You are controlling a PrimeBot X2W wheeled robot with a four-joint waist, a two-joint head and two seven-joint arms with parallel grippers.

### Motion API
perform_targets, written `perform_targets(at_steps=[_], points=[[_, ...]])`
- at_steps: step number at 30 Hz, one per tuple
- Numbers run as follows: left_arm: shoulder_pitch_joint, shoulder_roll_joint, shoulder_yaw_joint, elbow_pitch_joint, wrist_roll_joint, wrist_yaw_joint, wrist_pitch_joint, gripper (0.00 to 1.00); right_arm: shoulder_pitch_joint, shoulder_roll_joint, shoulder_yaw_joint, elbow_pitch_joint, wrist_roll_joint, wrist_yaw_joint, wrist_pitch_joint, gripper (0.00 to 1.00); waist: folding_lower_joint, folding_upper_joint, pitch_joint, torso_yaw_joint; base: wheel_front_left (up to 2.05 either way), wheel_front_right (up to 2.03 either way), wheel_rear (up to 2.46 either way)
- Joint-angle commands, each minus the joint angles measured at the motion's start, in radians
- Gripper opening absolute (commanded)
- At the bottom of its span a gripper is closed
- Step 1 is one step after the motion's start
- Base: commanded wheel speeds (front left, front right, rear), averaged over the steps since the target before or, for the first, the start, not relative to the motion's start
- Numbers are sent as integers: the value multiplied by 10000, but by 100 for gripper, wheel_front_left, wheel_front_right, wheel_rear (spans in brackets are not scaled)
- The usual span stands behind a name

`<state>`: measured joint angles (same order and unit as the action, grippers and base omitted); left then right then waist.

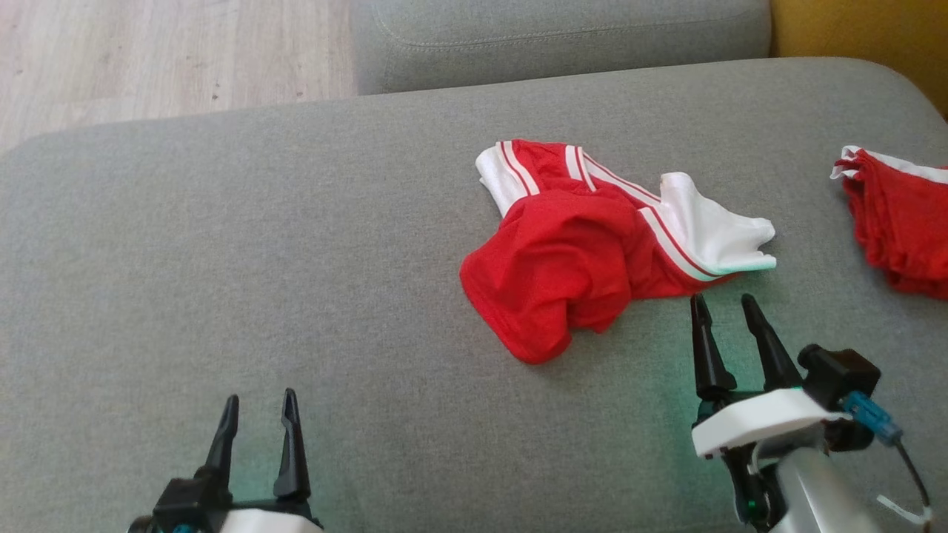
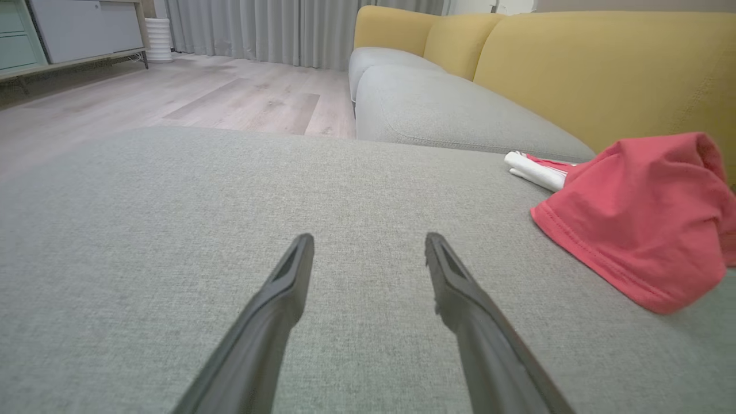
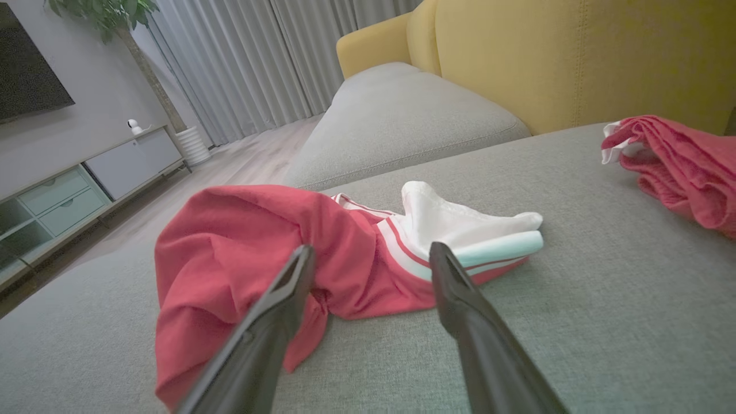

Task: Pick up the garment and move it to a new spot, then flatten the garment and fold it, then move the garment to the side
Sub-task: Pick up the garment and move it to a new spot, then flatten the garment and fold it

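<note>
The garment [image 1: 592, 244] lies crumpled right of centre on the grey seat [image 1: 222, 259]. The right gripper [image 1: 722, 300] stands just near of it, fingers apart and empty. The left gripper [image 1: 261, 396], likewise apart, is well to the left. Risk: a deep pinch catches seat fabric; a shallow one slips off.

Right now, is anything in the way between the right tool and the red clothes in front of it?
Nothing visible. The open right tool points at the red-and-white garment with just bare grey sofa cushion between them. The other red garment lies farther right.
</note>
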<state>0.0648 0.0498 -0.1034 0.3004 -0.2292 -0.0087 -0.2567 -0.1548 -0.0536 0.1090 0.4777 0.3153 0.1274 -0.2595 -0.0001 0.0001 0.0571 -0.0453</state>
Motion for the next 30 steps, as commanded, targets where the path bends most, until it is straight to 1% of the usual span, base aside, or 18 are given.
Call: perform_targets(at_steps=[1, 4, 11, 13, 16, 20, 24, 25, 30], points=[[-279, 9, 236, -368, -72, 55, -51, 100, -172, 33, 167, -275, -83, 33, -22, 100, 1, -1, -5, 15, 0, 0, 0], [-253, 8, 77, -412, -169, 124, -51, 100, -143, 33, 130, -276, -117, 33, -22, 100, 1, -1, -4, 49, 0, 0, 0], [-668, 6, -236, -337, -156, 88, -51, 100, -235, 33, 147, -250, -162, 33, -23, 100, 1, -1, 91, 27, 0, 0, 0], [-803, 6, -317, -319, -172, 87, -51, 100, -396, 33, 55, -191, -227, 33, -23, 100, 1, -1, 210, 7, 0, 0, 0], [-1011, 6, -475, -305, -204, 79, -51, 100, -996, 33, -95, 9, -662, 33, -23, 100, 1, -1, 449, 32, 0, 0, 0], [-1330, 6, -788, -263, -321, 95, -51, 100, -2309, -68, -451, 766, -1301, 33, -14, 100, 1, -1, 913, 244, 0, 0, 0], [-1625, 5, -1164, -187, -476, 119, -51, 100, -3710, -378, -750, 1916, -1617, 33, 383, 100, 1, -1, 1388, 597, 0, 0, 0], [-1740, 5, -1322, -122, -553, 132, -51, 100, -4302, -467, -1007, 2442, -1644, 33, 586, 100, 1, -1, 1626, 792, 0, 0, 0], [-1932, 5, -1550, -47, -647, 202, -51, 100, -5251, -635, -1629, 3741, -1861, 33, 1010, 100, 1, -1, 2060, 1195, 0, 0, 0]])
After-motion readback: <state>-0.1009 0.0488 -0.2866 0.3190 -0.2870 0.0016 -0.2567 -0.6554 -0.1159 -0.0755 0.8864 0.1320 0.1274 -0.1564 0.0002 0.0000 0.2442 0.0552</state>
